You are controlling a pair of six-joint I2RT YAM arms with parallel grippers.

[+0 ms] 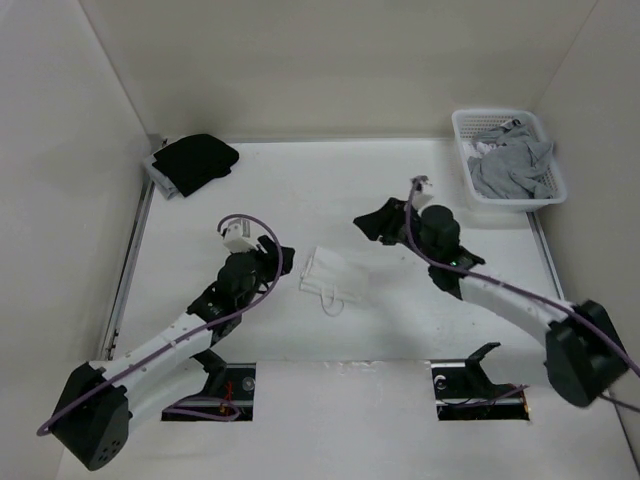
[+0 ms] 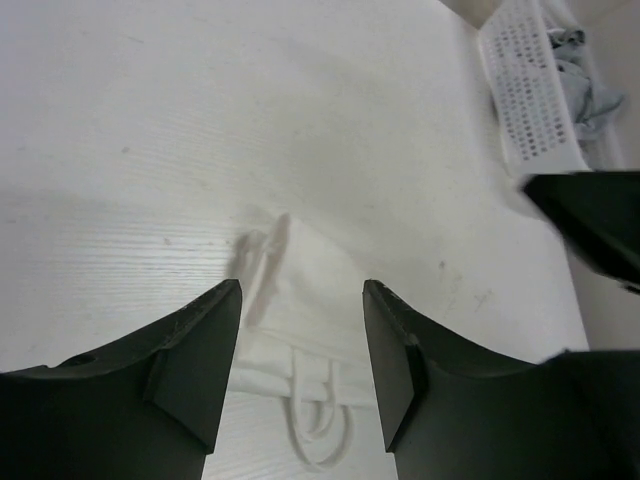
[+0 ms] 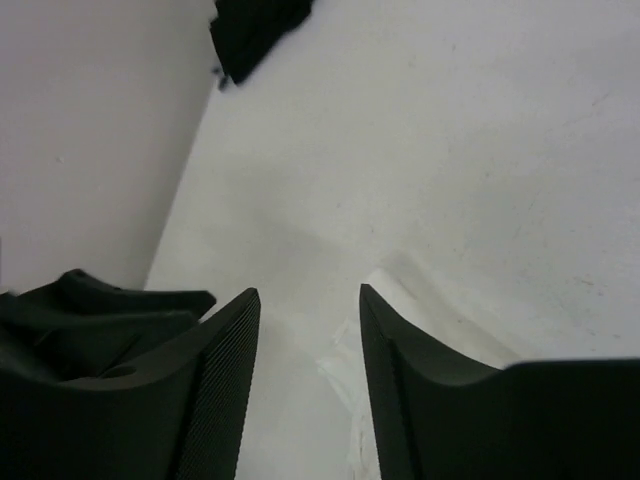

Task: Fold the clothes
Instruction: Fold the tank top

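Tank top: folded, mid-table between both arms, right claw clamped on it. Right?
No. The right claw is open with nothing between its jaws, as the right wrist view shows. The tank top lies free on the table. The rest of the statement is correct.

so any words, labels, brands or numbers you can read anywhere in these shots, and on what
None can be read in any view.
The white tank top is plain and shows no tag or print.
The basket, the grey garment in it and the black garment show no label.
The red bits in the cutout by the left arm's base are too small to tell.
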